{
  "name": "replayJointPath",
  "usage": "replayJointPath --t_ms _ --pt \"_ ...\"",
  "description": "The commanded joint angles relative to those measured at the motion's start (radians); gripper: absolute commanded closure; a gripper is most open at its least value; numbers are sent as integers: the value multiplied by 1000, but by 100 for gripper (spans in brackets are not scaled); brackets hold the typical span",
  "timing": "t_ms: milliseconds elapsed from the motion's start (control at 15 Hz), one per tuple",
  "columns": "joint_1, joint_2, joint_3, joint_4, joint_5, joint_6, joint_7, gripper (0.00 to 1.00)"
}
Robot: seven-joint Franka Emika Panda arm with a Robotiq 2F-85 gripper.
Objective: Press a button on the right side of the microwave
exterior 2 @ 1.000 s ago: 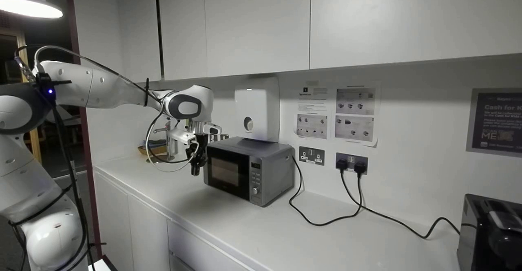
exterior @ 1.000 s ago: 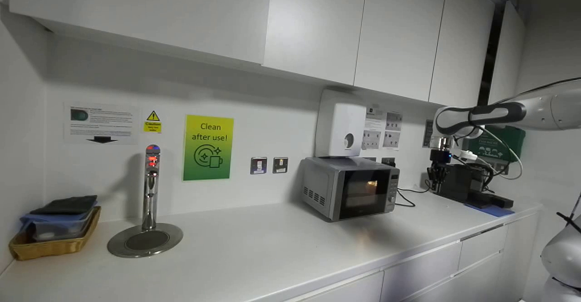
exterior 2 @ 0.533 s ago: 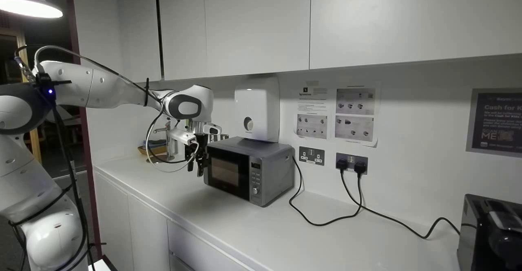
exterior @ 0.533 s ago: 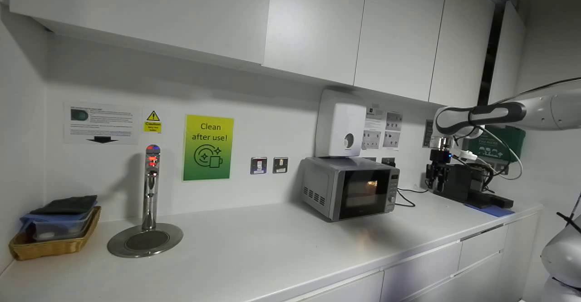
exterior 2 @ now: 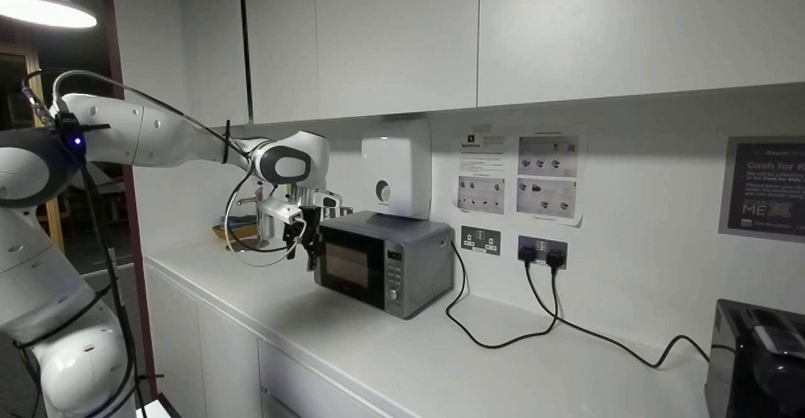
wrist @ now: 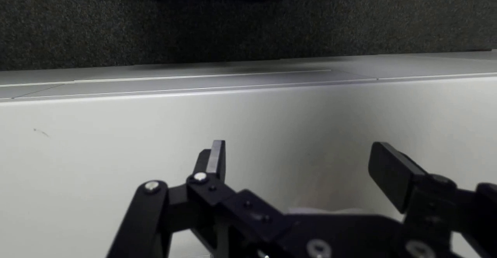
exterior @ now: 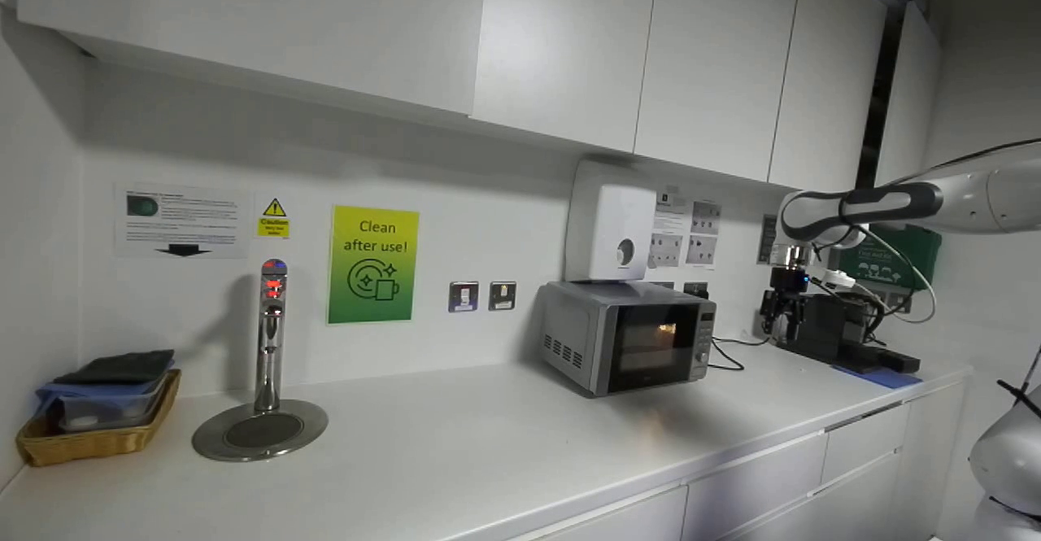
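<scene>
The silver-grey microwave [exterior: 579, 333] stands on the counter against the wall, with an orange glow behind its dark glass door. Its control panel [exterior 2: 394, 273], on the right side of the front, carries small buttons and a round knob [exterior 2: 394, 294]. My gripper [wrist: 299, 149] is open, its two black fingers [wrist: 394, 172] spread wide with only the white counter behind the gap. In an exterior view the gripper [exterior 2: 301, 259] hangs in the air by the left part of the microwave door, fingers pointing down, away from the buttons. In the wrist view I cannot make out the microwave.
A white dispenser [exterior 2: 397, 173] hangs on the wall behind the microwave, under the cupboards [exterior: 561, 45]. Black cables [exterior 2: 490, 345] run along the counter [exterior: 455, 443] to wall sockets. A dark machine [exterior 2: 748, 361] stands farther along. A metal tap [exterior: 268, 346] and a basket [exterior: 98, 443] sit opposite.
The gripper's fingers have spread from close together to wide apart. The arm and the microwave stay where they were.
</scene>
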Motion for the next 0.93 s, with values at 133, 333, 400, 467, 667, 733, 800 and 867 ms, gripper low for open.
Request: replayJointPath --t_ms 133,333,400,467,667,733,800,867 --pt "5 -40 -10 -52 62 42 10 0" --pt "4 -12 -4 -32 61 25 12 0" --pt "4 -18 -4 -45 73 39 17 0" --pt "4 -23 -4 -53 79 46 20 0" --pt "4 -35 -4 -65 82 48 24 0" --pt "4 -36 -4 -65 82 48 24 0" --pt "4 -37 -4 -65 82 48 24 0" --pt "4 -37 -4 -65 82 48 24 0"
